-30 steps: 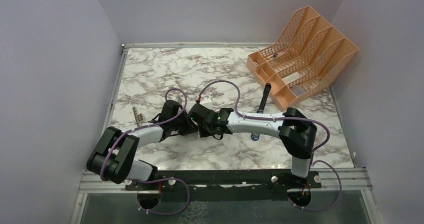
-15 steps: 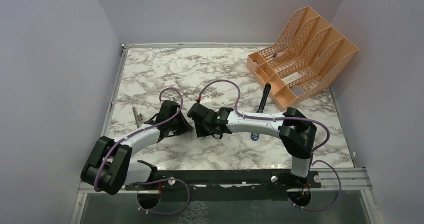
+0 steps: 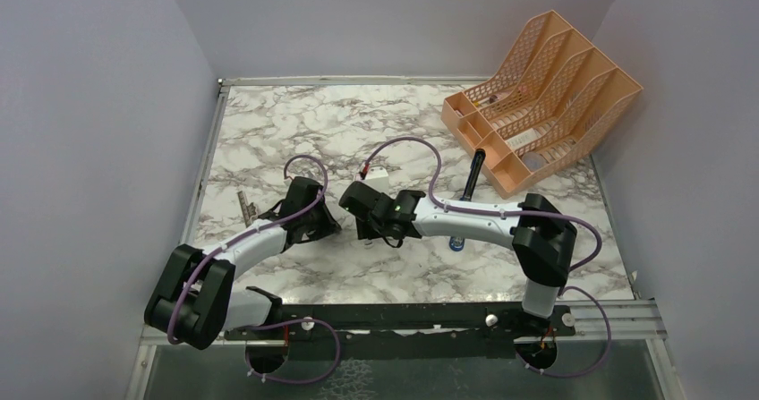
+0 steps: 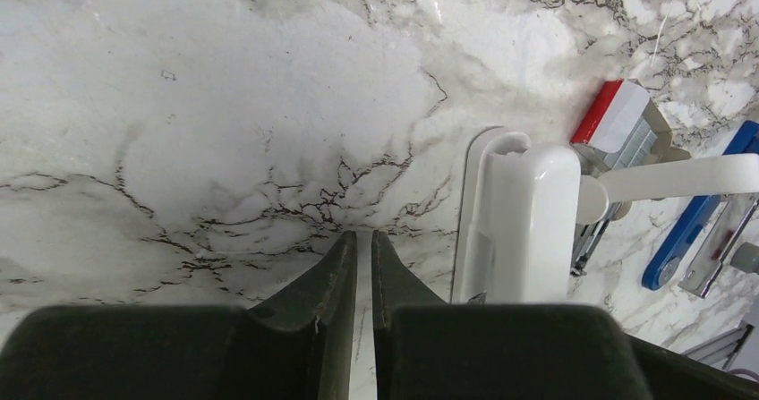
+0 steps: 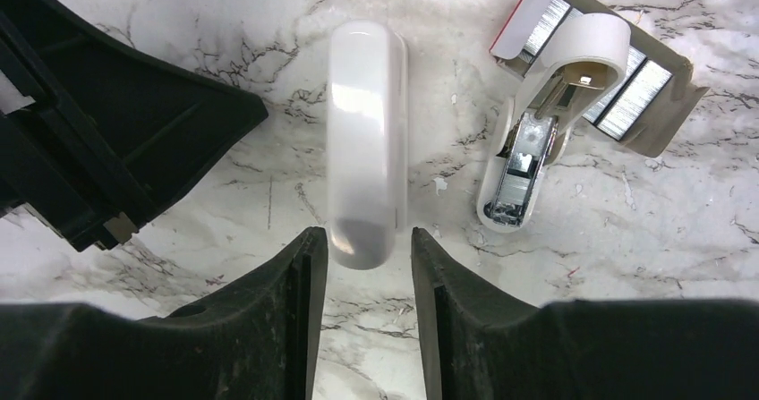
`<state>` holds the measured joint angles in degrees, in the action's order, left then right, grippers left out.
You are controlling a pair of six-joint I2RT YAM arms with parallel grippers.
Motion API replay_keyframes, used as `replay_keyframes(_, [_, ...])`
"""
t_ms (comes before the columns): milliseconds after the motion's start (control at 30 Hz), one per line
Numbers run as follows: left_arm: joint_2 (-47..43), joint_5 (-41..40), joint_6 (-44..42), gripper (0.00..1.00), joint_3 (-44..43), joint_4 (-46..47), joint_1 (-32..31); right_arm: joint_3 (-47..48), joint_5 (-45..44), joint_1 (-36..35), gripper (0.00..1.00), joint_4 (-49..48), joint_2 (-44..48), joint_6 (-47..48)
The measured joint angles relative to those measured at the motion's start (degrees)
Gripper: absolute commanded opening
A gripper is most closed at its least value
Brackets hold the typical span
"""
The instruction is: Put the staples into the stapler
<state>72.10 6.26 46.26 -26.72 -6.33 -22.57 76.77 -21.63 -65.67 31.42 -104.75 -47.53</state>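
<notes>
The stapler lies opened on the marble. Its plain white half (image 5: 367, 140) points at my right gripper (image 5: 369, 248), which is open with a fingertip on each side of its near end, not touching. The half with the silver channel (image 5: 528, 149) lies to the right, its far end over a red-and-white box. Grey staples (image 5: 631, 96) show in that box. My left gripper (image 4: 363, 239) is shut and empty, just left of the stapler (image 4: 524, 221). In the top view only the right (image 3: 365, 227) gripper hides the stapler.
The red-and-white box (image 4: 618, 118) lies beyond the stapler and a blue-and-black tool (image 4: 689, 239) to its right. In the top view an orange file rack (image 3: 537, 96) stands at the back right, a black pen (image 3: 473, 174) before it, and a small metal clip (image 3: 248, 208) at the left.
My left gripper has pulled back to the left, away from the right gripper and the stapler. The right gripper has shifted slightly and stays over the stapler.
</notes>
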Motion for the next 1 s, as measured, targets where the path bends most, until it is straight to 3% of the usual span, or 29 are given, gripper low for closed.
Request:
replay_keyframes(267, [-0.1, -1.4, -0.4, 0.14, -0.6, -1.1, 0.0, -0.2, 0.0, 0.0, 0.56, -0.1, 0.4, 0.6])
replay_keyframes(600, [-0.9, -1.4, -0.4, 0.15, -0.3, -1.7, 2.1, -1.1, 2.8, 0.2, 0.57, -2.1, -4.2, 1.3])
replay_keyframes(833, [-0.9, -0.7, -0.5, 0.15, 0.0, -1.4, 2.8, -1.4, 3.5, 0.4, 0.52, -3.3, -6.4, 1.9])
replay_keyframes(1000, [-1.1, -0.7, -0.8, 0.15, 0.0, -1.6, 3.0, -1.4, 3.5, 0.8, 0.41, -4.4, -7.4, 2.5])
